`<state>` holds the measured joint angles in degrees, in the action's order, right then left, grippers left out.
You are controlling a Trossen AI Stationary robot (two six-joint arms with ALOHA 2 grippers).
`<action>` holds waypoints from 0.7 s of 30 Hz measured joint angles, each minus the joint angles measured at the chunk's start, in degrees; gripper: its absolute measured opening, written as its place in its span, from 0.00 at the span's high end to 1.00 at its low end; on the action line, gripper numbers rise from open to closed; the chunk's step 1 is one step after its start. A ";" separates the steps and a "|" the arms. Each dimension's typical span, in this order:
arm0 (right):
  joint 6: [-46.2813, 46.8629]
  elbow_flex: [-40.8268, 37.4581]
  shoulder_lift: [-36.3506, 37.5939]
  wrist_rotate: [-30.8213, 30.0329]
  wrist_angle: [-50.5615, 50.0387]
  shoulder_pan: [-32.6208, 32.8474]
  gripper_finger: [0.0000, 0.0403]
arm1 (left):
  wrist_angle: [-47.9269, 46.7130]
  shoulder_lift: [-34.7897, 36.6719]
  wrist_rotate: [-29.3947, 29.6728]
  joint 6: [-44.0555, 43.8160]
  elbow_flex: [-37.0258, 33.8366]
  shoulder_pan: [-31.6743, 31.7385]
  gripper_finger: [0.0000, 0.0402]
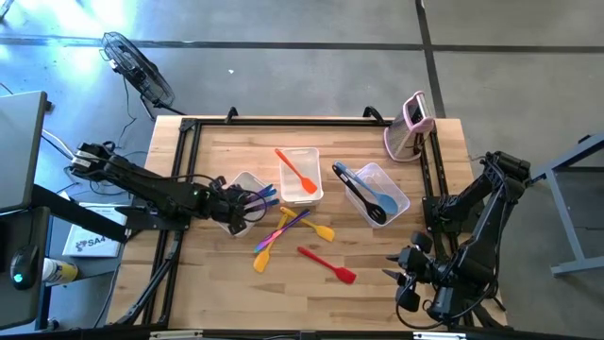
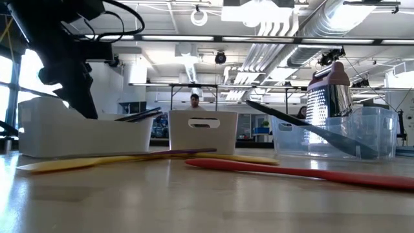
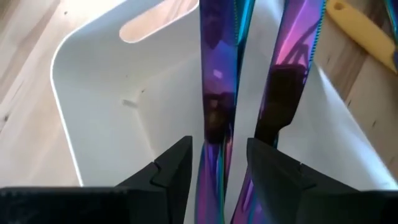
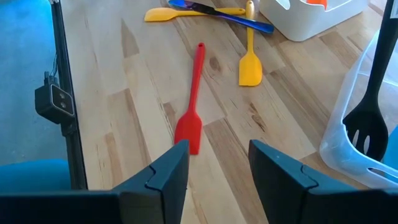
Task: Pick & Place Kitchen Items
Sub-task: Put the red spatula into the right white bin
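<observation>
Over the left white tub (image 1: pixel 247 182), the left gripper (image 3: pixel 217 168) hangs with its fingers apart around an iridescent purple utensil (image 3: pixel 214 81) lying in the tub, not visibly pinching it. Such slim handles look light, stiff and glossy (likely slippery); mid-handle seems the safest hold. The right gripper (image 4: pixel 217 163), likewise apart, waits above the red spatula (image 4: pixel 191 106) on the table (image 4: pixel 124 93).
</observation>
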<state>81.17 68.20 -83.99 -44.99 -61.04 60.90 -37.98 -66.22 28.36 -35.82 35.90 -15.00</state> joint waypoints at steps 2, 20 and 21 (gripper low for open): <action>0.00 0.00 0.00 0.00 0.00 0.00 0.60 | -1.63 0.02 -0.07 -0.41 0.59 0.00 0.63; -1.58 0.00 0.00 0.00 0.02 -0.20 0.60 | -7.38 0.07 -17.65 -2.09 11.98 0.00 0.63; -1.95 0.00 0.00 -0.02 0.02 -0.20 0.60 | -5.41 0.09 -20.13 -2.98 12.12 0.00 0.63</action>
<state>79.22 68.20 -83.99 -45.01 -61.02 60.71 -43.39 -66.12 8.23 -38.80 48.02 -15.00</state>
